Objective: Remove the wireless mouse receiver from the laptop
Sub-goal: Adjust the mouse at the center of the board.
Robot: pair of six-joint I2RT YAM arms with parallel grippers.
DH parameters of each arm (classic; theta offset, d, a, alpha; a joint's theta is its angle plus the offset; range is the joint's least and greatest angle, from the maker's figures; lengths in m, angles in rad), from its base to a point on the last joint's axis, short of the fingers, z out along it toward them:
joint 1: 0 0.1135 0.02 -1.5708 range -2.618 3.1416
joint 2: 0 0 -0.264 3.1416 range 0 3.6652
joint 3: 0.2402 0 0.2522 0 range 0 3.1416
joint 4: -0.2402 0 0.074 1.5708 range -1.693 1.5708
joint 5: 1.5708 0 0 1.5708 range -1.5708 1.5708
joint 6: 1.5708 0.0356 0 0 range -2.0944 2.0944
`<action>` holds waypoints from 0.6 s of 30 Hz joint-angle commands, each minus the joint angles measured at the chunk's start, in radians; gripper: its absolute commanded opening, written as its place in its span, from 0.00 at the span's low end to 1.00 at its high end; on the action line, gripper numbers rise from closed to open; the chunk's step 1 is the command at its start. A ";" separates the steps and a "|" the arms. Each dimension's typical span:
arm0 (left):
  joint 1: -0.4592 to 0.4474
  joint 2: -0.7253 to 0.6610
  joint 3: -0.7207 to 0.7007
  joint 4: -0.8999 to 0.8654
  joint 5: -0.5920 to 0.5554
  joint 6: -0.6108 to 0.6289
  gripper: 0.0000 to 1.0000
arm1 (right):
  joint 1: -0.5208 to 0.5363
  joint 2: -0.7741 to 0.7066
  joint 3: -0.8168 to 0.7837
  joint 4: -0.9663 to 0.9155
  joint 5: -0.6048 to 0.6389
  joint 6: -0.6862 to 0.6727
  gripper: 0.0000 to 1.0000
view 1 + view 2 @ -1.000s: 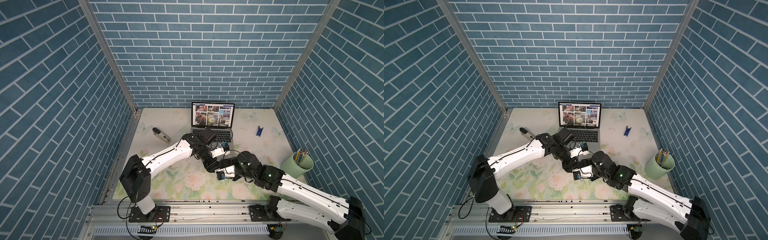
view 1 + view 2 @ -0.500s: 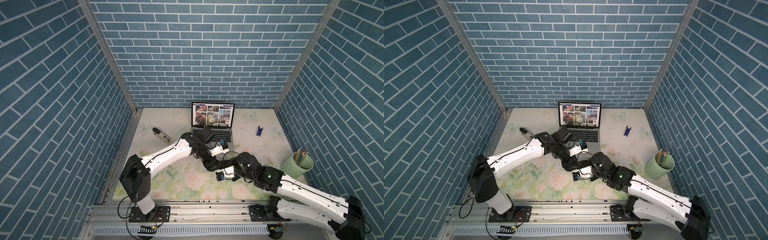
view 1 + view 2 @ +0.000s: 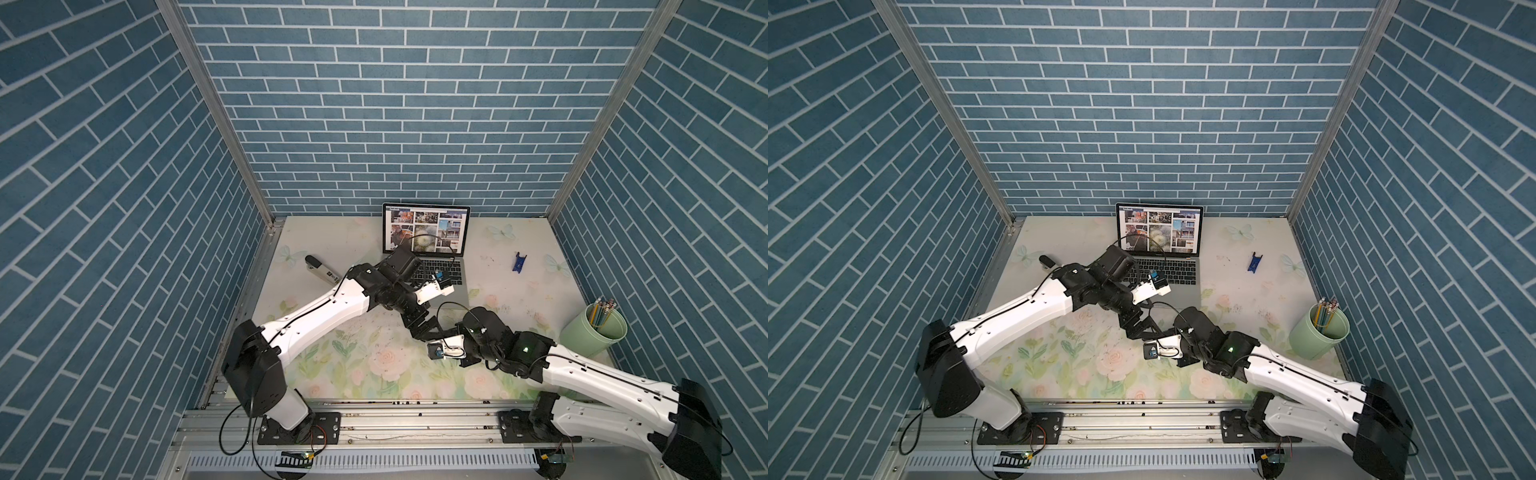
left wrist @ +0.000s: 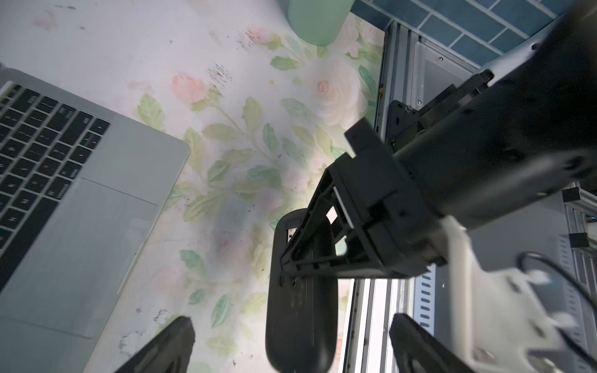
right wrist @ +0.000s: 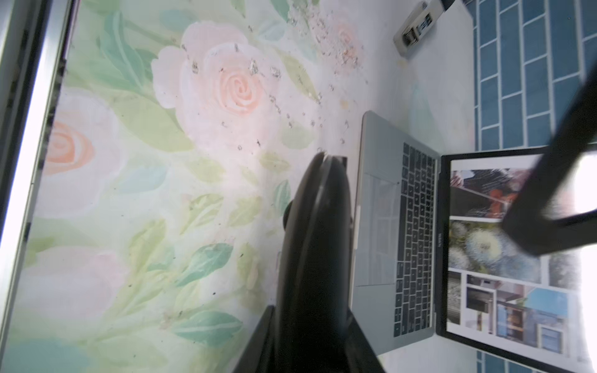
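In both top views your arms meet over the floral mat (image 3: 353,357), just near of the slim silver laptop (image 3: 432,232). The mat lies open to the right, out to the mint pencil cup (image 3: 594,336).

In the left wrist view your left gripper (image 4: 292,321) stands wide, its fingers (image 4: 174,342) clear on both sides of the smooth black oval mouse (image 4: 303,300). Your right gripper (image 4: 289,258) clamps that mouse, underside toward the camera. A small pale bit (image 4: 292,231) sits in its recess; whether that is the wireless mouse receiver, you cannot tell.

In the right wrist view the mouse shows edge-on beside the laptop's rounded near edge.
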 commanded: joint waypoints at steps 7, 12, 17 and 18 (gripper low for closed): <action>0.070 -0.096 -0.157 0.114 -0.409 0.022 1.00 | -0.204 -0.064 -0.039 0.035 -0.017 0.387 0.00; 0.170 -0.215 -0.284 0.369 -0.613 -0.076 1.00 | -0.512 -0.008 0.029 0.032 -0.236 0.626 0.00; 0.281 -0.343 -0.367 0.526 -0.639 -0.144 1.00 | -0.761 0.149 0.076 0.093 -0.587 0.806 0.00; 0.290 -0.361 -0.377 0.536 -0.636 -0.148 1.00 | -0.805 0.177 0.060 0.135 -0.665 0.860 0.00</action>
